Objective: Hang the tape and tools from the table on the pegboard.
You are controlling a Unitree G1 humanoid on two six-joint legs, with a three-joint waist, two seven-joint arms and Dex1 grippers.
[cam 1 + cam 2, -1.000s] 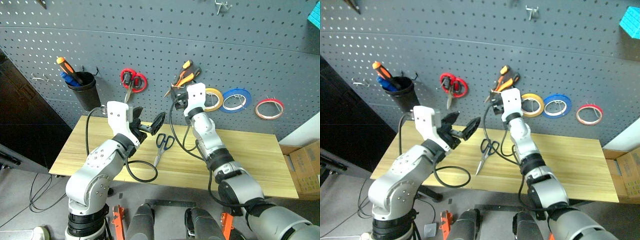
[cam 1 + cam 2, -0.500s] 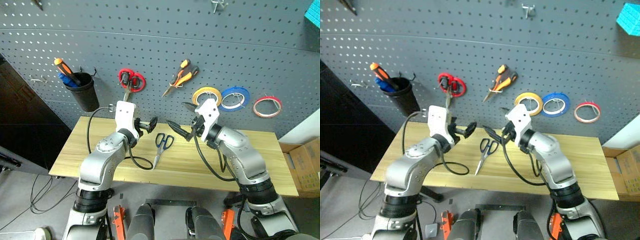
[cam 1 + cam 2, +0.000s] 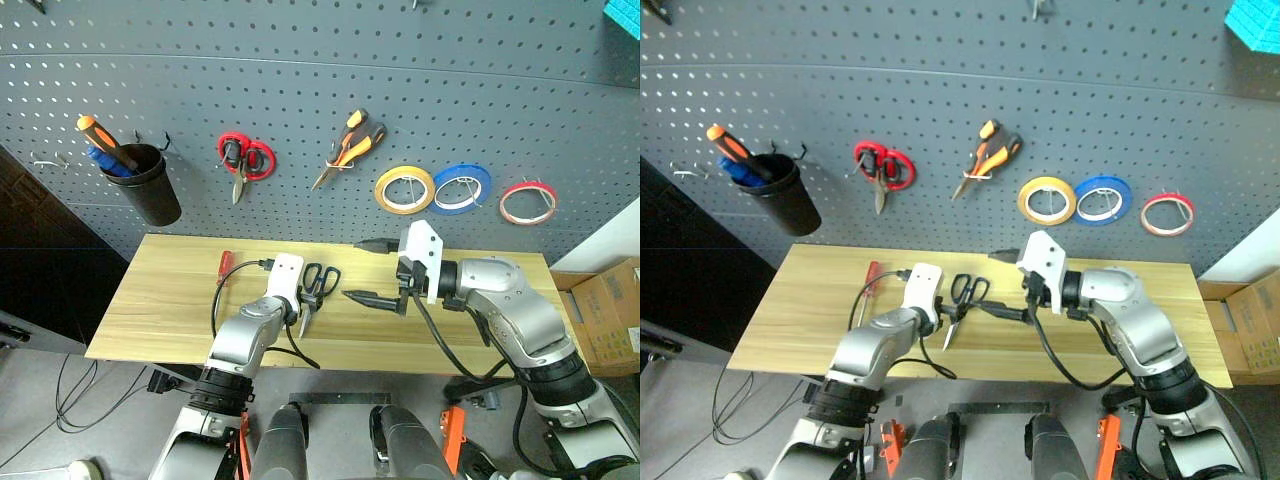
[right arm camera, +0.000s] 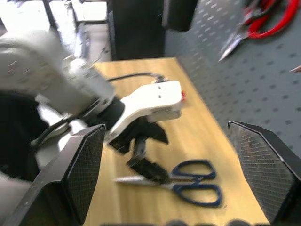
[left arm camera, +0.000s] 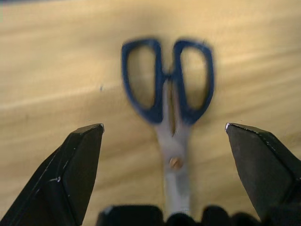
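Observation:
The blue-handled scissors (image 3: 318, 281) lie flat on the table (image 3: 160, 300), handles toward the pegboard (image 3: 300, 90). My left gripper (image 3: 301, 306) hangs low over them, open, its fingers (image 5: 80, 165) either side of the blade near the pivot. The scissors (image 5: 167, 84) are not gripped. My right gripper (image 3: 373, 271) hovers to their right, open and empty, pointing toward the left arm. A slim red-handled screwdriver (image 3: 224, 266) lies left of the left arm. The orange-and-black pliers (image 3: 346, 146) and the red-rimmed tape (image 3: 527, 202) hang on the pegboard.
Red-handled scissors (image 3: 243, 160), a yellow roll (image 3: 404, 190) and a blue roll (image 3: 460, 187) also hang on the board. A black cup (image 3: 142, 185) at its left holds an orange-and-black screwdriver. A cardboard box (image 3: 608, 315) sits beyond the table's right end.
My left gripper has dropped to just above the scissors on the table. My right gripper has pulled back from the pliers on the pegboard and turned to point left. The camera has tilted down.

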